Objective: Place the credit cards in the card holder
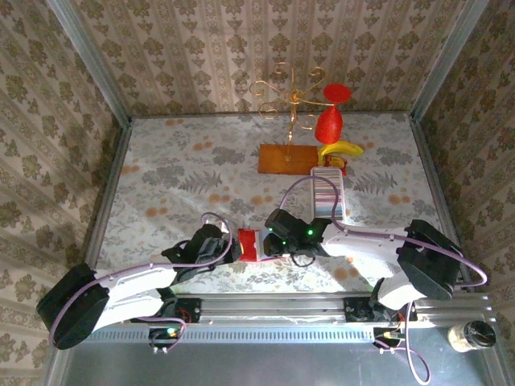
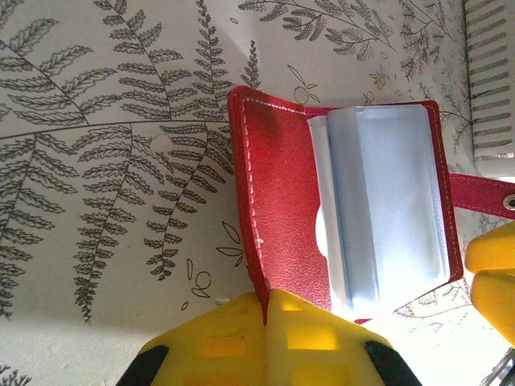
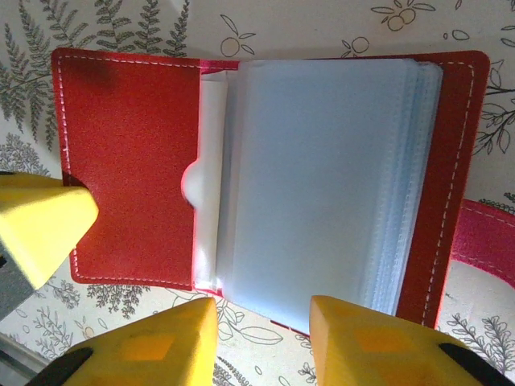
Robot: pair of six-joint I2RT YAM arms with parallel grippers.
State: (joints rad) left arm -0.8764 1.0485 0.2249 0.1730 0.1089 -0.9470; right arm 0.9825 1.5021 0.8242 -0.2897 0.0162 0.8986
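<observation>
Credit cards [image 1: 327,197] in white tray [image 1: 315,201]; card holder [image 3: 129,161] open

Grained leather-look card holder [image 3: 129,161], smooth translucent plastic pockets [image 3: 322,177], matt printed table [image 3: 322,20]

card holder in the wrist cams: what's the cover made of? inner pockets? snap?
card holder cover: looks like red leather or faux leather; fine matte grain, white edge stitching.
pockets: soft translucent plastic, probably vinyl; stacked sheet edges show through, slight sheen.
snap: small shiny stud, likely metal.
</observation>
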